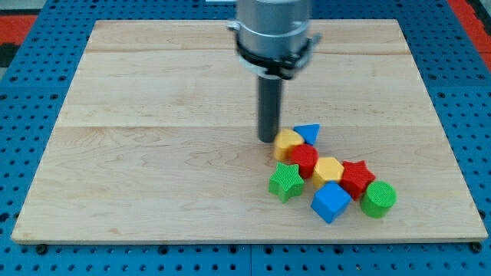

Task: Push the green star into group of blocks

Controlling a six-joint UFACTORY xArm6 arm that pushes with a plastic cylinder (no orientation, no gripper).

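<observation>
The green star (286, 181) lies at the lower left of a cluster of blocks, touching the red block (304, 159). The cluster holds a yellow block (288, 141), a blue triangle (308, 133), a yellow hexagon (328, 169), a red star (357, 176), a blue cube (331, 202) and a green cylinder (378, 198). My tip (267, 139) stands just left of the upper yellow block and above the green star, a short gap away from the star.
The wooden board (153, 153) lies on a blue pegboard surface (23, 77). The arm's grey body (274, 31) hangs over the board's top middle.
</observation>
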